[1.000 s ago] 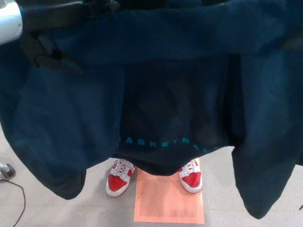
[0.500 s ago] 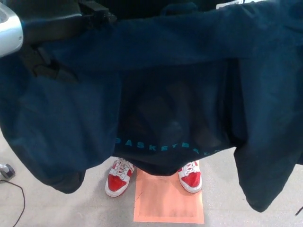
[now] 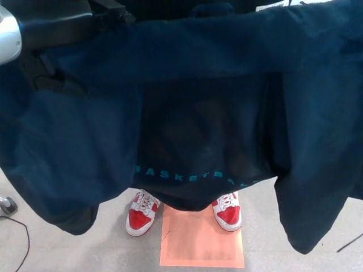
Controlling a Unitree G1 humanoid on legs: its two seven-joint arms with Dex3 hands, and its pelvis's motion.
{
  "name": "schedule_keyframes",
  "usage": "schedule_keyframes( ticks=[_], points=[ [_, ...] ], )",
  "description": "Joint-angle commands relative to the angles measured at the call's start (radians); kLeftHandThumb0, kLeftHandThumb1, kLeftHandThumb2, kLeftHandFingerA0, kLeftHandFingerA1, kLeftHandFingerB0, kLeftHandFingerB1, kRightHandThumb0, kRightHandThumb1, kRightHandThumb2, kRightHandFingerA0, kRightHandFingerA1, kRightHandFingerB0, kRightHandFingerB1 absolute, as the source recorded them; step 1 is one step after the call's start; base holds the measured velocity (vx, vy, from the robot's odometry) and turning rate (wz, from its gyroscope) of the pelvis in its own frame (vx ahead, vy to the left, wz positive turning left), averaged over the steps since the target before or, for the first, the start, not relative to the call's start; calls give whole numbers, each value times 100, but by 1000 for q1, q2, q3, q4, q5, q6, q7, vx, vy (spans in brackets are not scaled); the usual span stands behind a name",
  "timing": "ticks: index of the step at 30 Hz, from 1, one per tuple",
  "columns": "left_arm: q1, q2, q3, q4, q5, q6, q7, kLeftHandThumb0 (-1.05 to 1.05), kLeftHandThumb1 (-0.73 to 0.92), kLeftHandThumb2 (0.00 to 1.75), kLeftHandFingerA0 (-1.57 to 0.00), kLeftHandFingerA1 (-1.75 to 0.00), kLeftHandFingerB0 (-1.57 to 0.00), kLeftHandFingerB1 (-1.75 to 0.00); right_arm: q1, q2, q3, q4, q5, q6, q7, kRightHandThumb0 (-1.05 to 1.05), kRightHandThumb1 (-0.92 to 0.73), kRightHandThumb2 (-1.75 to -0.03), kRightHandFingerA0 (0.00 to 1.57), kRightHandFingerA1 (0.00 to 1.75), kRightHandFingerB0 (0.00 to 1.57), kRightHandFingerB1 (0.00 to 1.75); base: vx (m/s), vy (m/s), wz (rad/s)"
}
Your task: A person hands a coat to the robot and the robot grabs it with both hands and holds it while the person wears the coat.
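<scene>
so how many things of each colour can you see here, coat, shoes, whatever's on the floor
navy: 1, the coat
red and white: 2, the shoes
orange: 1, the floor mat
black: 1, the cable
total: 5

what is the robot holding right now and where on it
The dark blue coat, by its top edge. The left hand grips it near the upper left corner; the right hand is hidden, so its hold cannot be told.
</scene>
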Motion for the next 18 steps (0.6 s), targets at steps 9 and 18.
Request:
schedule_keyframes(
  ticks=[9,18],
  points=[
    [94,10,35,-13,-11,-2,-26,-91,56,94,-16,-42,-6,-27,26,62,208,75,-48,29,215,-91,-53,-95,43,60,0,2,0,0,0],
    [91,9,32,-2,11,-1,-30,-92,57,91,-23,-43,-13,-37,19,138,213,181,-68,-35,109,-91,-57,-94,14,45,4,24,0,0,0]
  ],
)
